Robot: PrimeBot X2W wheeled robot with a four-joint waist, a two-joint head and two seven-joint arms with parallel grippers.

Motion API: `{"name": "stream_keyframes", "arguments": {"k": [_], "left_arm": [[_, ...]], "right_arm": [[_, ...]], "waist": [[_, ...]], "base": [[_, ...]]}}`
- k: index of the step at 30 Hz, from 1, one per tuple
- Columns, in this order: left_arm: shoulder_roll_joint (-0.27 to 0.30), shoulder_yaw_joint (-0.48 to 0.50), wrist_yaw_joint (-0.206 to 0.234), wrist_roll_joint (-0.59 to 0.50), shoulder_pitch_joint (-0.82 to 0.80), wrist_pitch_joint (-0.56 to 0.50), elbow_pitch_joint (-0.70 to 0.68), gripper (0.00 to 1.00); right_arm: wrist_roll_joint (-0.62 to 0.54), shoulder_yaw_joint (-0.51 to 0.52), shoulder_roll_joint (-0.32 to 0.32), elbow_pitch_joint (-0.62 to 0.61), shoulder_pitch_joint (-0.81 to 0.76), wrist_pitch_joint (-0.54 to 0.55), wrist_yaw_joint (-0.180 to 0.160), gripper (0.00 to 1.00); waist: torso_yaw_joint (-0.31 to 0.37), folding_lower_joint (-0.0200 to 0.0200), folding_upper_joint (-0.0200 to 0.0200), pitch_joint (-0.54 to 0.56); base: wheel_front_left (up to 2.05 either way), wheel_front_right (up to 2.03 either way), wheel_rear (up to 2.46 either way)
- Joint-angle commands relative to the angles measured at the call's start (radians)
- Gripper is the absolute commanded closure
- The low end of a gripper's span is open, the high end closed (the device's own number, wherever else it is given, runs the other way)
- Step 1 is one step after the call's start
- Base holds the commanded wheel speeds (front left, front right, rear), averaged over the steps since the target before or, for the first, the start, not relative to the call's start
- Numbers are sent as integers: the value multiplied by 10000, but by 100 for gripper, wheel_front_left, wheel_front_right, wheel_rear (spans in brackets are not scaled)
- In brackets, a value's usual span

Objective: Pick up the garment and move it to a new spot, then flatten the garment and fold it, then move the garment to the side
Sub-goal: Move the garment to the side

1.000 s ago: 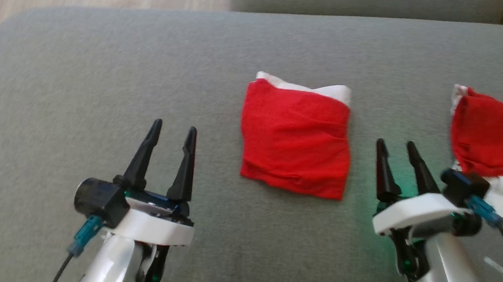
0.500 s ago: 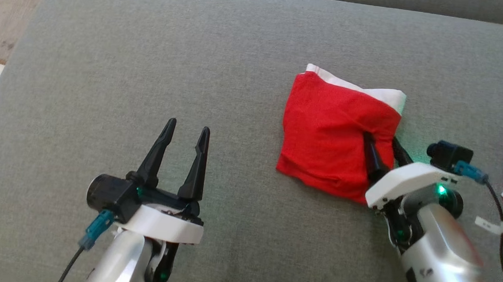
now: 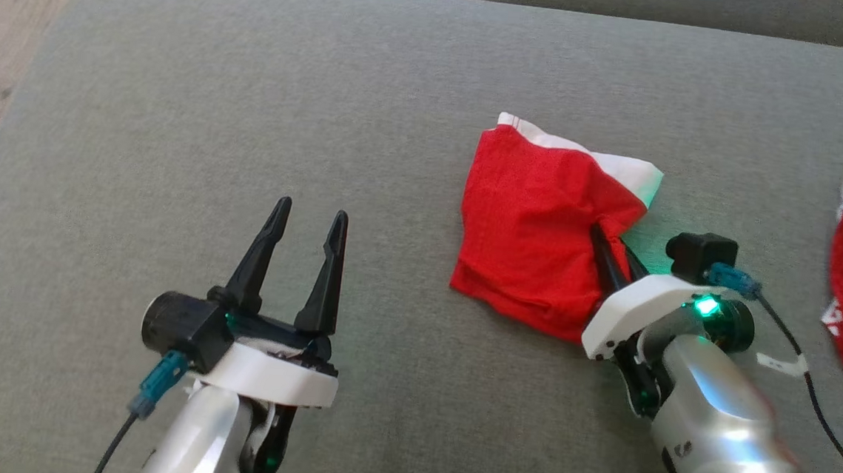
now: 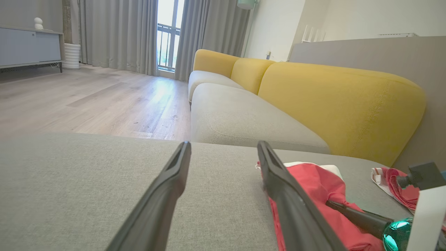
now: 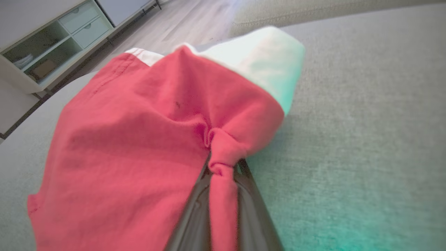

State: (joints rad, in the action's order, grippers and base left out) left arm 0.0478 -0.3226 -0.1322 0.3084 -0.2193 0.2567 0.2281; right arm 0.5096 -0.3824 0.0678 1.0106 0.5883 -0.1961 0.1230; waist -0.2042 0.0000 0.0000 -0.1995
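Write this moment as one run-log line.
right gripper: fingers shut on red garment, right edge bunched | left gripper: open, holding nothing | surface: grey cushion

Folded garment (image 3: 526,221): a small red piece with a white band along its far edge, doubled into a rough square of several layers. It lies on the grey cushion (image 3: 252,106), right of the cushion's middle and well in from its rounded left corner. The left part rests flat on the cushion. The near right edge is gathered into a tight red pucker, nipped between the closed fingers of the right gripper (image 3: 610,238). Creases fan out from the pucker, and the white corner beside it tilts up.
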Motion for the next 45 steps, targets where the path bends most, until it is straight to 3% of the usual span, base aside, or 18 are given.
{"name": "stream_keyframes", "arguments": {"k": [1, 7, 12, 18, 19, 24, 29, 38, 45], "left_arm": [[25, 353, 15, -60, -249, 51, -336, 0], [24, 465, 15, -129, -132, 51, -365, 0], [24, 613, 15, -116, -73, 51, -434, 0], [24, 626, 15, -77, -98, 51, -495, 0], [24, 626, 15, -77, -98, 51, -495, 0], [24, 581, 15, -65, -263, 51, -519, 0], [24, 495, 15, -51, -536, 51, -553, 0], [129, 301, 15, -7, -1066, 51, -520, 0], [187, 171, 15, -6, -1386, 51, -506, 0]], "right_arm": [[-582, -122, -175, 44, 335, -266, 77, 100], [-2635, 235, 224, 97, 1005, -465, 77, 100], [-3164, -61, 1310, -750, 1165, 231, 77, 100], [-2586, -767, 3355, -2442, 1009, 1730, 77, 100], [-2586, -767, 3355, -2442, 1009, 1730, 77, 100], [-1556, -1355, 5197, -3870, 625, 3141, 77, 100], [-607, -1406, 6646, -4662, 206, 4105, 77, 100], [-1271, -1386, 8335, -4490, -170, 4583, 77, 100], [-1891, -870, 8631, -3948, 13, 4361, 77, 100]], "waist": [[296, 0, 0, 159], [963, 0, 0, 465], [1442, 0, 0, 581], [1825, 0, 0, 403], [1825, 0, 0, 403], [1942, 0, 0, 61], [1883, 0, 0, -428], [1568, 0, 0, -1423], [1473, 0, 0, -1902]], "base": [[0, 0, 0], [0, 0, 0], [0, 0, 0], [0, 0, 0], [0, 0, 0], [0, 0, 0], [0, 0, 0], [0, 0, 0], [0, 0, 0]]}}
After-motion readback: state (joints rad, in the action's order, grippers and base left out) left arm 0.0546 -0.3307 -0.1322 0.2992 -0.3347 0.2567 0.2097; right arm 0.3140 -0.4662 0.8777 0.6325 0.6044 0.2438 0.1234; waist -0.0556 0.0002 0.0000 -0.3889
